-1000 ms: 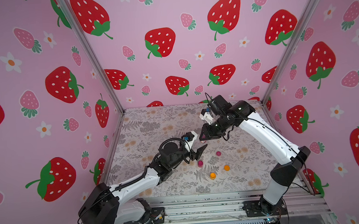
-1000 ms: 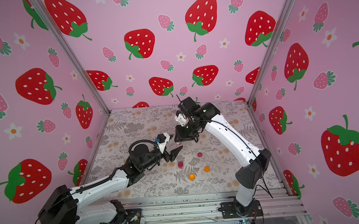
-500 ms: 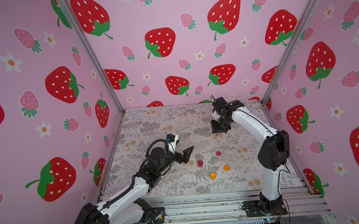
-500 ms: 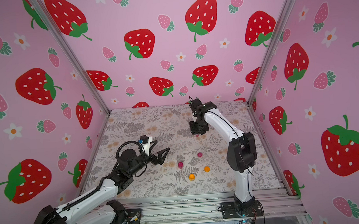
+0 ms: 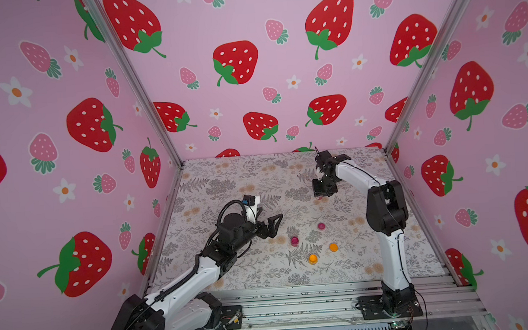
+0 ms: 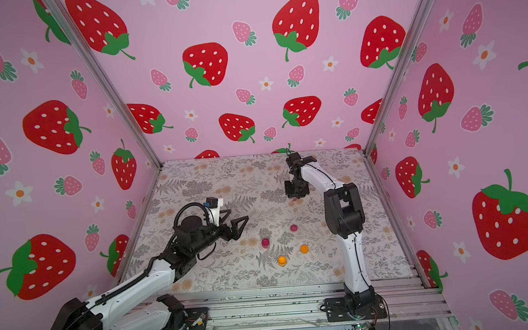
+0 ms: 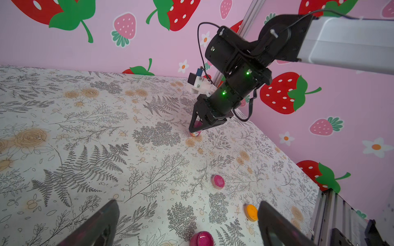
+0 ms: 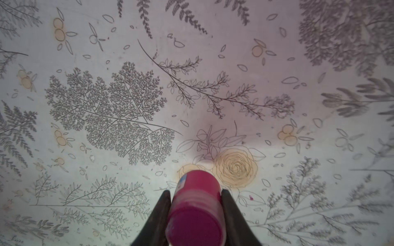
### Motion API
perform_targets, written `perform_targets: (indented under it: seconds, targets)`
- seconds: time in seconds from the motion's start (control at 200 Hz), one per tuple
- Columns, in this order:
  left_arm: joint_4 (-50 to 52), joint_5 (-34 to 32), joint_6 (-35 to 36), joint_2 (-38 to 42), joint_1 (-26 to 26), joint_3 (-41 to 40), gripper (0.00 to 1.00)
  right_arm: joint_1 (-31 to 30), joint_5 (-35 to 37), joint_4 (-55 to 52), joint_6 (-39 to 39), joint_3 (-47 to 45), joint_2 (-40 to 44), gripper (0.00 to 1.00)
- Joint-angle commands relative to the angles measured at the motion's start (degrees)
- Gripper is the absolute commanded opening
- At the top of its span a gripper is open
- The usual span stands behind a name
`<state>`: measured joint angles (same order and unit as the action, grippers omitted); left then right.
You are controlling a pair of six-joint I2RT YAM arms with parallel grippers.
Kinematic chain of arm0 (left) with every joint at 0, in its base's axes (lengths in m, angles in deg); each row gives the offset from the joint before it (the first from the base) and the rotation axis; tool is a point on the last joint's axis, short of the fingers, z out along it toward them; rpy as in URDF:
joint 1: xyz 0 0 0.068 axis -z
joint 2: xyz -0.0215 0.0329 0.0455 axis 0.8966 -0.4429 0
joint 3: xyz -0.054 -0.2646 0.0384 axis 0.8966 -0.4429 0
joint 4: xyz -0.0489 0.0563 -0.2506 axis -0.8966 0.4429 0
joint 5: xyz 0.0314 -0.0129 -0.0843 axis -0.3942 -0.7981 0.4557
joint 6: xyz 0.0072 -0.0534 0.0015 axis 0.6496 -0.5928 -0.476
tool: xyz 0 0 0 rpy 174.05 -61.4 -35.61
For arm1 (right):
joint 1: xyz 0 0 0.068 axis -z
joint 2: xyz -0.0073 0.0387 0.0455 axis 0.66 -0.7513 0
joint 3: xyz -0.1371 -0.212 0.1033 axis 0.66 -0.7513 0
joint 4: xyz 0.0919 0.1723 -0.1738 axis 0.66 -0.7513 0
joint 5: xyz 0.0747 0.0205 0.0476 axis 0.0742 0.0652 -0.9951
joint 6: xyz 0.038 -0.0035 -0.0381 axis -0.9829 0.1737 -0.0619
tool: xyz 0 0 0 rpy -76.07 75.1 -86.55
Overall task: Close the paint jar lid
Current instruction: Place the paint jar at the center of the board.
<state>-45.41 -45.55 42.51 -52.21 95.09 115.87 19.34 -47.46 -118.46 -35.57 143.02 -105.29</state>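
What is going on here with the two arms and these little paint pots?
The right gripper is shut on a pink jar, held low over the far part of the table; it is not fully closed. The left gripper is open and empty, hovering above the table nearer the front. Two pink pieces and two orange pieces, jars or lids, lie loose between the arms.

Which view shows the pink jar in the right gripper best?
Right wrist: the pink jar fills the foreground, side and top clear, clamped in the right gripper. Left wrist shows it small, mostly hidden by the gripper. Both top views show only a pink sliver beneath the gripper.
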Motion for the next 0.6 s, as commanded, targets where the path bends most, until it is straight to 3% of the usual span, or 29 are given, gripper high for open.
perform_targets:
  seconds: [0.0,0.295,0.425,0.595]
  targets:
    - [-1.3,2.0,-0.6,0.9,-0.2,0.2,0.99,-0.2,0.4,0.7,-0.2,1.4,-1.5,0.32]
    - [-1.3,1.1,-0.2,4.2,-0.1,-2.0,0.99,-0.2,-0.1,-0.7,-0.3,0.8,1.9,0.65]
    - [-1.4,0.9,0.0,5.8,0.0,-2.6,0.99,-0.2,-0.3,-0.1,-0.1,-3.5,10.5,0.7]
    - [-2.3,-0.1,0.1,6.4,0.1,-4.2,0.99,-2.1,-6.2,0.4,2.2,-12.9,22.9,0.71]
